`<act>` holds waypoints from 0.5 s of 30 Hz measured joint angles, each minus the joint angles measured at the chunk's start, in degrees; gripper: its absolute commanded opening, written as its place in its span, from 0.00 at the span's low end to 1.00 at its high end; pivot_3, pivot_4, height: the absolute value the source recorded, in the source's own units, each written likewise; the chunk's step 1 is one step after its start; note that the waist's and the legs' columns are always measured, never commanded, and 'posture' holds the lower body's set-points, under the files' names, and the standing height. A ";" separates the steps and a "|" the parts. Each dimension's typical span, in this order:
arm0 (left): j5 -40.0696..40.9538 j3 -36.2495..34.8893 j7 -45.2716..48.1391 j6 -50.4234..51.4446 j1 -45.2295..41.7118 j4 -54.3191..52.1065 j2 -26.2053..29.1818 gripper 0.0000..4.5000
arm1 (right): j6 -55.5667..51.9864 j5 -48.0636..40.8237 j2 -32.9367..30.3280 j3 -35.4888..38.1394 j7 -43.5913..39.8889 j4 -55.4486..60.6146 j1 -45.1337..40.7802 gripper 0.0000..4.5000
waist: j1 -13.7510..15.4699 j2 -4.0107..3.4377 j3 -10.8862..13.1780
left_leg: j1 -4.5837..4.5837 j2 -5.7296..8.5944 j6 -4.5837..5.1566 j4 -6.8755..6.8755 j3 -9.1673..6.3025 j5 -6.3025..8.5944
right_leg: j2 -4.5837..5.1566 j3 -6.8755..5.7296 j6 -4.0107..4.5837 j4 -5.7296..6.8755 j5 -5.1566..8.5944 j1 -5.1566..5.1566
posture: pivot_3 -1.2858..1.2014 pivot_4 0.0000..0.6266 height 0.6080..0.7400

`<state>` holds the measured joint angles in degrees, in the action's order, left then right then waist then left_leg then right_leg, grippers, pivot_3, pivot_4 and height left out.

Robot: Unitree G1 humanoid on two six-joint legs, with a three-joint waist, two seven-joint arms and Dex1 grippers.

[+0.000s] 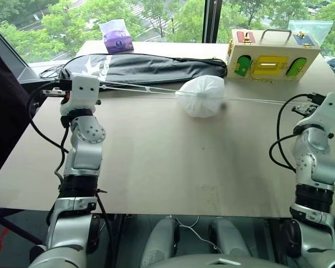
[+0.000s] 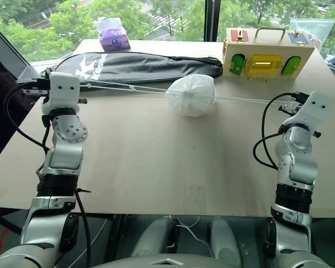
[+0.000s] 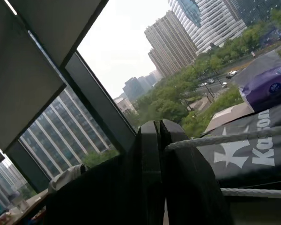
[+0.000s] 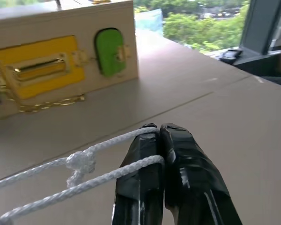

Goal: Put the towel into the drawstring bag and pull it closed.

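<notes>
The drawstring bag (image 1: 202,96) lies on the table as a rounded white bundle with its mouth gathered tight. The towel is hidden. White cords run taut from the bag's mouth out to both sides. My left gripper (image 3: 159,125) is shut on the left cord (image 1: 139,88) near the table's left edge, and the cord (image 3: 225,139) leaves between its fingers. My right gripper (image 4: 159,130) is shut on the right cord (image 1: 257,100) near the table's right edge. That cord (image 4: 107,161) is doubled and has a knot close to the fingertips.
A long black zippered racket case (image 1: 151,66) lies just behind the bag and the left cord. A wooden latch box (image 1: 271,56) with green and yellow panels stands at the back right. A purple tissue pack (image 1: 117,36) sits at the far edge.
</notes>
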<state>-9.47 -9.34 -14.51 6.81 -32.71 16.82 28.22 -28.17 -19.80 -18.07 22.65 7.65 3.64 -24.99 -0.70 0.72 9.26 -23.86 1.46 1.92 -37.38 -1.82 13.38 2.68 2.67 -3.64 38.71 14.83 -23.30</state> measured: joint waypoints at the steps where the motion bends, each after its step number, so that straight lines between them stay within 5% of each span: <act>1: 2.05 0.10 4.11 -0.09 0.07 1.24 -0.19 0.02 | -0.58 -1.41 -1.79 -0.67 -4.19 1.24 1.60 0.00 | 0.10 0.00 0.00 | 0.00 0.01 0.01 0.00 -0.04 0.00 | -0.01 -0.06 0.00 -0.06 0.01 0.05 | 0.52 0.24 1.00; 5: 8.02 7.52 24.67 -1.89 4.95 1.07 -2.18 0.02 | -2.57 -4.17 -9.15 -11.38 -23.46 7.90 11.74 0.00 | -0.23 0.00 -0.02 | -0.04 -0.03 0.03 0.04 -0.03 0.01 | -0.01 -0.08 0.00 -0.35 0.01 0.16 | 0.52 0.24 1.00; 6: 9.04 10.05 28.54 -2.21 6.33 0.03 -3.15 0.01 | -2.77 -4.56 -9.80 -13.97 -26.92 8.76 13.27 0.07 | -0.39 0.00 -0.02 | -0.05 -0.04 0.03 0.03 -0.01 0.02 | -0.02 -0.05 0.00 -0.37 0.01 0.16 | 0.52 0.24 1.00; 9: 11.63 13.18 36.74 -1.90 8.76 -3.44 -3.55 0.19 | -2.81 -5.85 -12.00 -16.73 -33.89 10.19 15.81 0.31 | -0.79 0.04 0.02 | -0.04 -0.11 0.03 0.02 -0.05 0.02 | 0.01 -0.04 0.01 -0.33 0.01 0.15 | 0.52 0.24 1.00; 15: 14.25 10.99 45.97 -1.98 11.83 -5.54 3.01 0.76 | -0.42 -5.57 -18.44 -16.16 -42.69 12.75 20.99 0.90 | -0.88 0.04 0.01 | 0.11 -0.17 0.02 0.01 -0.08 0.02 | 0.05 -0.05 0.02 -0.23 0.02 0.20 | 0.52 0.24 1.00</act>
<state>4.78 1.65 31.47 4.83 -20.88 11.28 31.23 -28.59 -25.37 -36.51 6.49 -35.05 16.38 -4.00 -1.59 0.75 9.27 -23.75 1.30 1.94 -37.37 -1.89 13.39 2.73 2.62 -3.62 38.48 14.84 -23.10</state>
